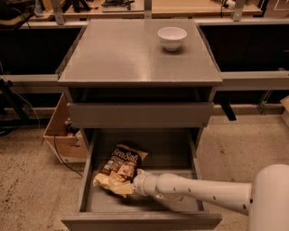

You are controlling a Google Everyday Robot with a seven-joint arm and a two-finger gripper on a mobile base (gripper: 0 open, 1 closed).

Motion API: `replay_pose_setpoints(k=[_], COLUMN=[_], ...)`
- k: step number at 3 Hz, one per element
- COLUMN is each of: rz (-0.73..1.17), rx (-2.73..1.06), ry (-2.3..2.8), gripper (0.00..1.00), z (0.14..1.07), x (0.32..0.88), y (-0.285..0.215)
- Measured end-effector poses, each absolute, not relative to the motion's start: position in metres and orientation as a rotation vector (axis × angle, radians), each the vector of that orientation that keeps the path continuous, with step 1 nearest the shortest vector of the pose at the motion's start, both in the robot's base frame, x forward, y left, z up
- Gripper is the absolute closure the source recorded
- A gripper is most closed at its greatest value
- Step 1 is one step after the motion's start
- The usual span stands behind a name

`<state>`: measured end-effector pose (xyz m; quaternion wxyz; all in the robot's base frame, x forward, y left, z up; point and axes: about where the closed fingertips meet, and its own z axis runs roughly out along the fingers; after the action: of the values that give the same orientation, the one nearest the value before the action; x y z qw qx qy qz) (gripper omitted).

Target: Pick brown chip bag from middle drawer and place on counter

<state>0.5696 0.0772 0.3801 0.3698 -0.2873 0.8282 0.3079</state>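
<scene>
Deep grey-brown middle drawer (180,155) | crinkly brown chip bag (118,168) is laid diagonally, just up-left of white gripper (132,185) | grip state cannot be told

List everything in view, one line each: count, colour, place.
chip bag: one, dark brown with pale yellow ends, lying on the open drawer's floor, left of centre.
open drawer: one, grey-brown, pulled out at the cabinet's bottom.
upper drawer: one, grey, plain front, just above the open drawer.
counter: one, grey, the cabinet's top.
bowl: one, white, on the counter's far right part.
box: one, brown cardboard, on the floor left of the cabinet.
table: at least one, pale wood, behind the cabinet.
arm: one, white, reaching from the lower right into the open drawer.
gripper: one, at the chip bag's near right edge.
</scene>
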Motion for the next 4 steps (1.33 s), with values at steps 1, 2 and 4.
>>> replay_pose_setpoints(k=[1, 2, 4], rz=[0.767, 0.718, 0.562], rx=[-0.72, -0.719, -0.708], ry=[2.125, 2.115, 2.041], gripper=[0.43, 0.65, 1.0], z=[0.382, 0.395, 0.459], x=[0.573, 0.574, 0.565], y=[0.076, 0.071, 0.035])
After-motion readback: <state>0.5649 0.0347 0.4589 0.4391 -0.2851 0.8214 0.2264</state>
